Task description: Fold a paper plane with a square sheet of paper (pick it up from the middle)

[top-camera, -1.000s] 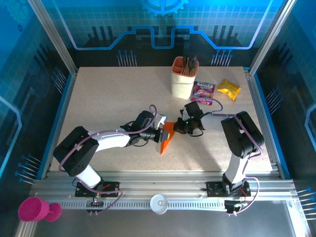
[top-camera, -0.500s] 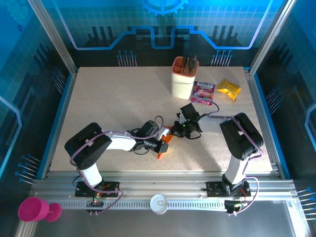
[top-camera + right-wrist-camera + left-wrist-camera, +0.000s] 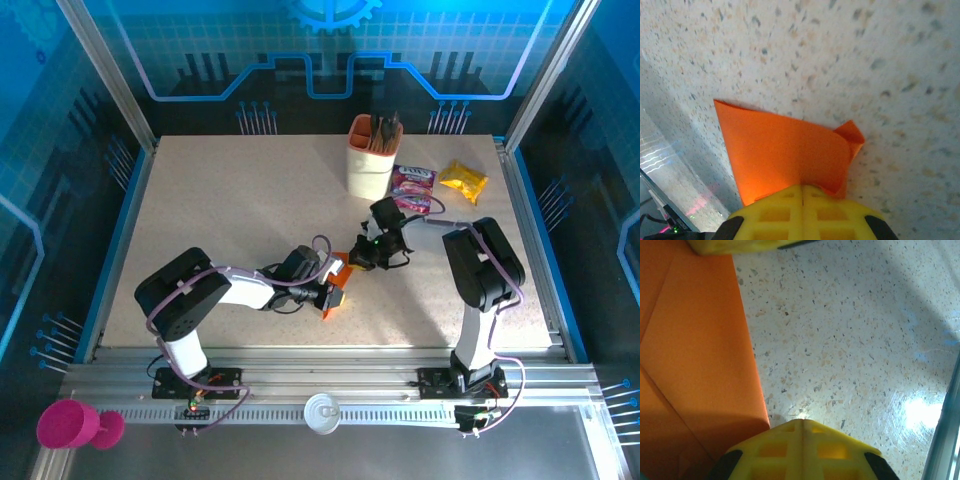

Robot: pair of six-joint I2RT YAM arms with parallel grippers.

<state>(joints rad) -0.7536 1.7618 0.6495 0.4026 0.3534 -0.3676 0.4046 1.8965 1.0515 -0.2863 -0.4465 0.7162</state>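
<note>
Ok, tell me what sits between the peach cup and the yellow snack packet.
A purple snack packet lies flat between the cup and the yellow packet, as the top view shows.

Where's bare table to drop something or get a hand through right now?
Free: far-left table, left rail across to the peach cup; also the near-right patch between the folded orange paper and right arm. Crowded: far right with cup, purple snack packet, yellow snack packet; centre, where left claw and right claw meet at the paper.
</note>
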